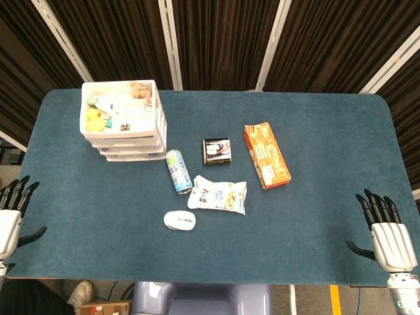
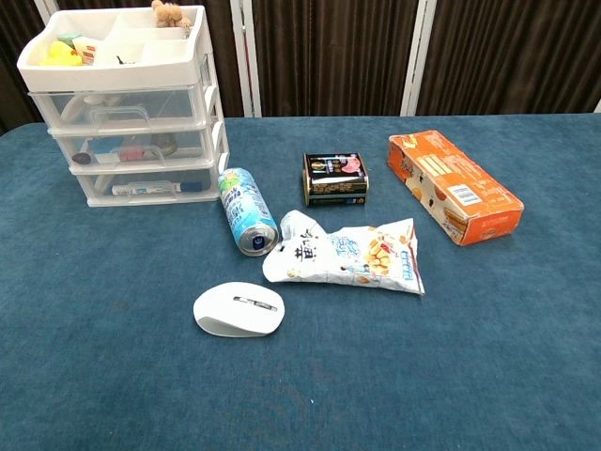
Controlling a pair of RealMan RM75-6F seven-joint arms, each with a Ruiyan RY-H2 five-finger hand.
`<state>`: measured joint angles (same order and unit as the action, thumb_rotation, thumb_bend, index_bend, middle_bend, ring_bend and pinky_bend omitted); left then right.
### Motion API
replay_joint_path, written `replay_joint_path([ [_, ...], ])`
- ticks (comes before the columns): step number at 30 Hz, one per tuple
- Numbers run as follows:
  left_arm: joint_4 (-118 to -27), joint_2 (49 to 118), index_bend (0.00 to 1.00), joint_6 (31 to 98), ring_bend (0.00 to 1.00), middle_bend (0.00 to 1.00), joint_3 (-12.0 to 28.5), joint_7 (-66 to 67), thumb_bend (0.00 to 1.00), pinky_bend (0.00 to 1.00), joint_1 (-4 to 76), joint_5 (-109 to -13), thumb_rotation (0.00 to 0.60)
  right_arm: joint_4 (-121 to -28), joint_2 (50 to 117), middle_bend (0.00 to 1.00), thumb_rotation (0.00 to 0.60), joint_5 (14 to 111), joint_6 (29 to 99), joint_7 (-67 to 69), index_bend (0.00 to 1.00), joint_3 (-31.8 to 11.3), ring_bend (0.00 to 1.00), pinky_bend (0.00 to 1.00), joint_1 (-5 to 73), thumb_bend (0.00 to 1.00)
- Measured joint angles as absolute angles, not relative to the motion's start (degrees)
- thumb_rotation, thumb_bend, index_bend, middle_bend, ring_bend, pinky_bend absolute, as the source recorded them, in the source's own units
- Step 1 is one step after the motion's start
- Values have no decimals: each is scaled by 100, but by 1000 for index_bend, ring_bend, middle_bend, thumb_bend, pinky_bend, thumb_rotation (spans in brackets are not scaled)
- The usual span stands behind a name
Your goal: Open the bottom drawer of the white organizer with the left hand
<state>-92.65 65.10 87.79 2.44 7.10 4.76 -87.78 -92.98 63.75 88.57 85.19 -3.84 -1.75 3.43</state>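
The white organizer [image 1: 125, 121] [image 2: 127, 103] stands at the far left of the blue table, with three clear drawers stacked under an open top tray of small items. Its bottom drawer [image 2: 146, 186] is closed and holds a pen-like item. In the head view my left hand [image 1: 13, 213] hovers at the table's near left edge, fingers spread, holding nothing, well in front of the organizer. Open as well, my right hand [image 1: 384, 226] sits at the near right edge. Neither hand appears in the chest view.
A blue drink can [image 1: 178, 170] [image 2: 247, 210] lies beside the organizer. In front of it are a snack bag [image 1: 218, 195] [image 2: 343, 256] and a white mouse [image 1: 179, 220] [image 2: 238, 309]. A dark tin [image 1: 216, 151] [image 2: 335, 178] and an orange box [image 1: 266, 155] [image 2: 454, 185] lie mid-table.
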Motion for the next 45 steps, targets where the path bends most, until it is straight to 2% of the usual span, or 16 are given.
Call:
replay_joint_path([
  [12,-9270,6509,91,8742,0,0,255,667,11,109,489,-8747,600,-9304,6386,0,600,8867,8523,-390,0,-174,0,0,344,72],
  [14,-9271,6514,78,8733,12,33,261,646,68,149,496,-8742,600,-9309,6385,0,600,8850,8519,-384,0,-183,0,0,345,72],
  [15,-9275,6519,71,8724,43,78,266,623,113,186,501,-8731,600,-9312,6385,0,600,8843,8521,-382,0,-188,0,0,345,72],
  [16,-9287,6521,62,8715,134,192,272,599,199,264,504,-8715,600,-9314,6387,0,600,8842,8523,-379,0,-191,0,0,345,72],
  [17,-9309,6522,56,8703,253,322,280,573,276,348,507,-8690,600,-9315,6389,0,600,8845,8524,-375,0,-192,0,0,347,72],
  [18,-9350,6526,53,8691,413,482,301,541,354,461,512,-8643,600,-9312,6391,0,600,8852,8523,-373,0,-192,0,0,351,72],
  [20,-9421,6550,52,8686,625,690,383,501,445,625,532,-8543,600,-9289,6394,0,600,8859,8519,-379,0,-190,0,0,354,72],
  [22,-9494,6588,53,8667,748,823,473,451,493,729,567,-8435,600,-9288,6387,0,600,8849,8511,-357,0,-185,0,0,350,72],
  [25,-9641,6633,55,8497,846,926,592,347,519,803,664,-8206,600,-9318,6354,0,600,8836,8527,-262,0,-188,0,0,336,72],
  [32,-10151,6679,62,7567,923,981,968,269,597,871,1085,-7051,600,-9331,6316,0,600,8898,8470,-237,0,-142,0,0,353,74],
  [39,-10550,6956,56,6704,942,984,1508,299,606,888,1713,-5408,600,-9342,6285,0,600,8890,8414,-139,0,-133,0,0,373,78],
  [45,-10575,7361,56,6263,943,986,1865,548,606,889,2374,-4042,600,-9356,6256,0,600,8867,8318,-63,0,-132,0,0,419,78],
])
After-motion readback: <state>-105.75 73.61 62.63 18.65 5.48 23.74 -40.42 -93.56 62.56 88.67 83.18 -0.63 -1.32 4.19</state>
